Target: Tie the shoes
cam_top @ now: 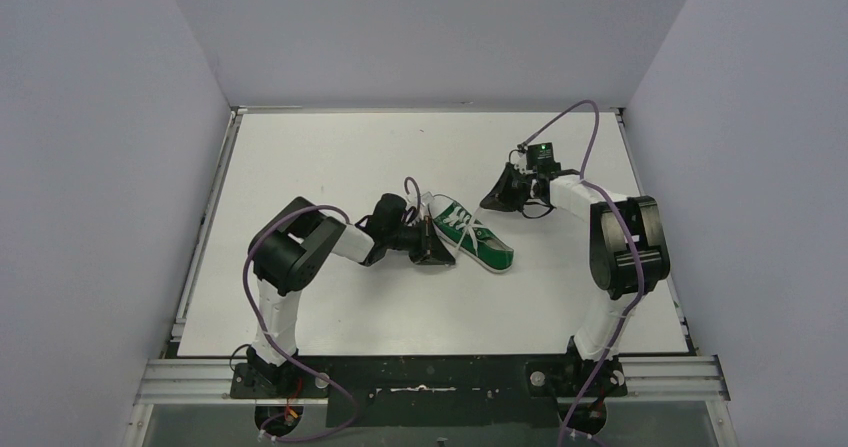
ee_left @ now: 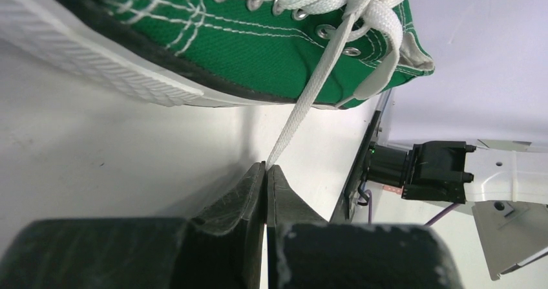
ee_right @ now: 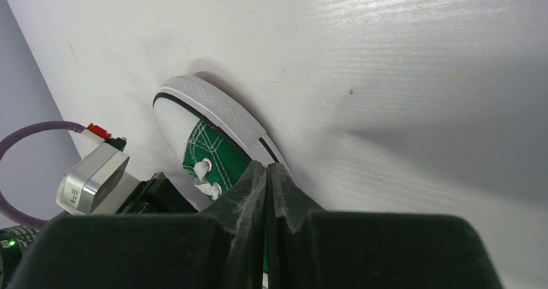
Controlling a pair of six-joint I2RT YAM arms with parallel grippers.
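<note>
The green sneaker lies mid-table, toe toward the far left, heel toward the near right. My left gripper sits at its left side, shut on one white lace that runs taut from the top eyelets into the fingertips. The shoe's green side fills the top of the left wrist view. My right gripper is just off the shoe's far right side, shut, with a white lace taut between its fingers. The white toe cap shows behind them. A purple cable loop lies beside the toe.
The white table is boxed in by grey walls on three sides. A metal rail runs along the left edge. Purple cables arc over the right arm. The left arm's wrist camera shows at the right wrist view's left edge.
</note>
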